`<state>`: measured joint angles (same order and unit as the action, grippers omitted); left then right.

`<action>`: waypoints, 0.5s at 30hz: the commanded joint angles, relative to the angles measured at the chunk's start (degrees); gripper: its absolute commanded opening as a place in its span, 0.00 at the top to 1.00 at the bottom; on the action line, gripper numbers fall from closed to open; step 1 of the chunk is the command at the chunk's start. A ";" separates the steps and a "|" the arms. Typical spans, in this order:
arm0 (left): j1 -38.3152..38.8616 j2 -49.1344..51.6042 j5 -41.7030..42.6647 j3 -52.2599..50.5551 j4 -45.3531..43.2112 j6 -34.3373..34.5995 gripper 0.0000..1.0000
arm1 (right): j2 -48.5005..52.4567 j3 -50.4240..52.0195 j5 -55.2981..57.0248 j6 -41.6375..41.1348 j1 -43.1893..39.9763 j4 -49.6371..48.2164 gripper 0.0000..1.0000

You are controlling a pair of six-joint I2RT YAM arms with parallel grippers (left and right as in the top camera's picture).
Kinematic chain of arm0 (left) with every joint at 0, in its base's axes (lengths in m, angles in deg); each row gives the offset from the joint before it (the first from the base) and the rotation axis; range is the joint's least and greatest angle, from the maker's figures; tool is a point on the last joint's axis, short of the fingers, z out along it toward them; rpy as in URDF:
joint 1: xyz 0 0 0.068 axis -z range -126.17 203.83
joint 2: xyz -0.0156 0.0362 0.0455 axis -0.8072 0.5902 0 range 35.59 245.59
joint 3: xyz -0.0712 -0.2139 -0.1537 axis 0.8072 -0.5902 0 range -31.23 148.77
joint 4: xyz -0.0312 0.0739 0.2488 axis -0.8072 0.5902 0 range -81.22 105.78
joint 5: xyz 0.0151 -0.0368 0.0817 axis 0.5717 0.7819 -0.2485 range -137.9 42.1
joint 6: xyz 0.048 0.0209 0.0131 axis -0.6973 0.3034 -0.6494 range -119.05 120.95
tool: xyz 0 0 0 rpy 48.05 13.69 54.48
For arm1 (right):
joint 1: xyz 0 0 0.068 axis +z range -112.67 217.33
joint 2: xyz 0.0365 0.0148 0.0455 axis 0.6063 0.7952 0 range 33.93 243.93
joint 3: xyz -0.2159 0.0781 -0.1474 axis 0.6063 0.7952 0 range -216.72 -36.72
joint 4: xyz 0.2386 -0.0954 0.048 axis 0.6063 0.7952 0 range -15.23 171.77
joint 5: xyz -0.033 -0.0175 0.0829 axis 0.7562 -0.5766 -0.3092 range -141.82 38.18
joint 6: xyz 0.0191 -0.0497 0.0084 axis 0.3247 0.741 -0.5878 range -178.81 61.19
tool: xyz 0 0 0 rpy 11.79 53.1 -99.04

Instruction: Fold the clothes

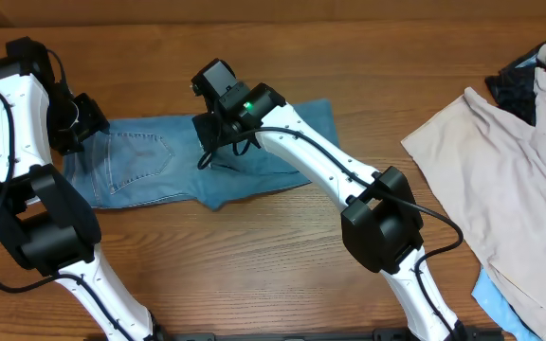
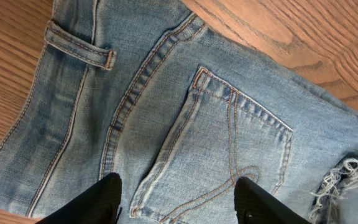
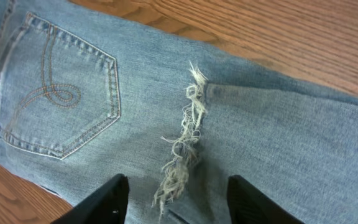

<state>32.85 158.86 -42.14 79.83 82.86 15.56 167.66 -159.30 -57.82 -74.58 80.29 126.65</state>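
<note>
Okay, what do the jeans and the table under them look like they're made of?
The jeans look like light-blue washed denim. It has a woven texture, tan topstitching around the pocket, and white frayed threads at the hem. The table looks like wood or a wood-look laminate with a smooth finish and brown grain lines. I cannot tell which.

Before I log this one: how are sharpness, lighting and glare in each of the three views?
Overhead: soft, even light, sharp throughout, faint shadows under the arms on the brown wooden table, no harsh glare. Left wrist: stitching on the light-blue denim jeans is crisp; the black left pincer is dark and soft at the bottom edge. Right wrist: the white frayed hem is slightly soft, the right pincer blurred.
</note>
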 commanded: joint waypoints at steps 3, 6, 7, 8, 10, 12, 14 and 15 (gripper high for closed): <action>0.42 0.33 -0.48 1.22 0.35 -1.46 0.37 | -0.24 -1.18 0.26 0.92 -1.46 0.92 0.41; 0.33 0.33 -2.54 1.22 0.79 -1.81 0.33 | -0.24 -1.18 2.80 0.92 -3.43 4.09 0.40; 0.31 0.33 -3.76 1.22 0.98 -1.81 0.32 | -0.24 -1.18 3.87 0.92 -4.17 5.60 0.40; 0.31 0.33 -4.90 1.22 1.09 -1.79 0.30 | -0.24 -1.18 4.96 0.92 -5.01 7.39 0.39; 0.26 0.33 -6.21 1.22 1.11 -1.77 0.26 | -0.24 -1.18 5.33 0.94 -6.60 10.27 0.39; 0.26 0.33 -7.13 1.22 1.27 -1.77 0.23 | -0.24 -1.18 4.57 0.98 -8.28 13.11 0.39; 0.26 0.33 -8.59 1.22 2.05 -1.75 0.18 | -0.20 -1.18 4.39 1.01 -9.73 15.85 0.39; 0.26 0.33 -9.44 1.22 2.49 -1.73 0.14 | -0.20 -1.14 4.37 1.20 -10.32 17.09 0.39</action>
<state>32.85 158.86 -47.36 79.83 84.35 14.36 167.66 -159.30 -54.33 -73.77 71.87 141.75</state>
